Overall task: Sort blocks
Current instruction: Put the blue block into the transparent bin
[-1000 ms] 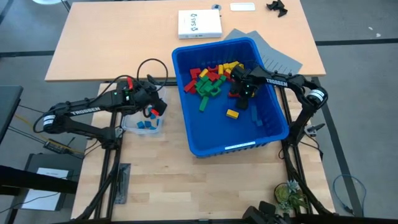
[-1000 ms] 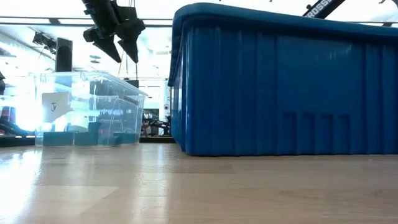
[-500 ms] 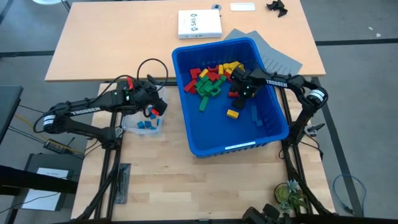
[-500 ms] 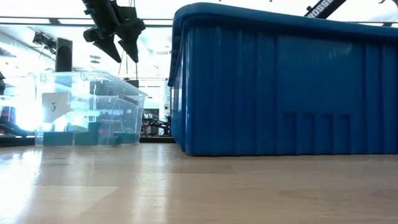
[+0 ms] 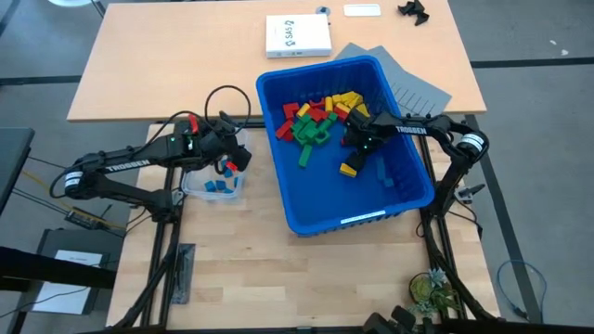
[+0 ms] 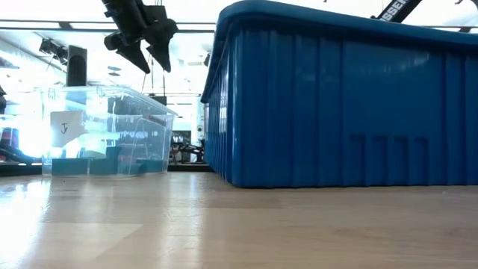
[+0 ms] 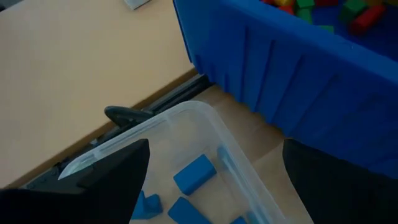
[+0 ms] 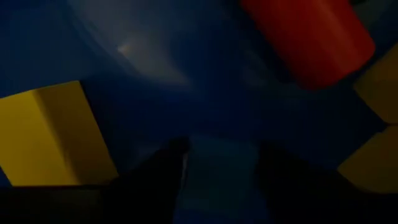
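Pale wooden bench, bright cluttered room behind.
The bin holds the blocks. My right end effector sits among them, grip impossible to tell. My left end effector hangs spread above the tub.

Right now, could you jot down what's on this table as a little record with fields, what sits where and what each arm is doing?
big container: blue bin, holding a pile of red, yellow, green blocks
small container: clear tub, blue blocks inside
left tool: open, hovering above the clear tub
right tool: down inside the blue bin, with a blue block between its fingers, near a yellow block
far tabletop: white box, grey sheets
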`<state>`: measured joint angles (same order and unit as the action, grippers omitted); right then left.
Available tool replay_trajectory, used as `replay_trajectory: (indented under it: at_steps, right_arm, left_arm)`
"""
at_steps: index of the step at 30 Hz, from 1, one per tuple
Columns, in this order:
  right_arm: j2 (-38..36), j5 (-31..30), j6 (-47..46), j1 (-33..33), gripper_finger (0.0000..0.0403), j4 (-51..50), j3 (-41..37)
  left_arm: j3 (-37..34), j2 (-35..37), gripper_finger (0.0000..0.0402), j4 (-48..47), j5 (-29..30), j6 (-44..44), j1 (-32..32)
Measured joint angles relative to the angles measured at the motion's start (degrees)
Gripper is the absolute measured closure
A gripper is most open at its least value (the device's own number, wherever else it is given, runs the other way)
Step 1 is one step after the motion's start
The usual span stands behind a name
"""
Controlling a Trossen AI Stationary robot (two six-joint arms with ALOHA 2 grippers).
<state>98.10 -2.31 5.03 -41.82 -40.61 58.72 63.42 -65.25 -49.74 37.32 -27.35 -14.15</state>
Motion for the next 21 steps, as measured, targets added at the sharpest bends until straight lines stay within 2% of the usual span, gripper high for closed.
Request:
replay_trajectory:
  at_steps: [4, 10, 16, 21]
  right_arm:
    - [0.00, -1.26, 0.82, 0.04, 0.0270, -0.14, 0.00]
    - [-0.24, -1.14, 2.37, 0.44, 0.0274, -0.52, 1.37]
    - [-4.43, 5.28, 2.21, 2.01, 0.0274, 0.29, 5.91]
    - [-9.32, 15.89, -1.36, 3.16, 0.0271, 4.67, 9.11]
  left_arm:
    - [0.00, 0.00, 0.0023, 0.28, 0.36, 1.63, -0.06]
    - [0.02, -0.45, 0.0023, 0.39, 2.58, 9.01, -0.11]
    - [0.03, -4.51, 0.0023, 2.80, 2.64, 14.97, -0.13]
    - [0.04, -7.31, 0.0023, 9.34, 2.48, 16.64, -0.11]
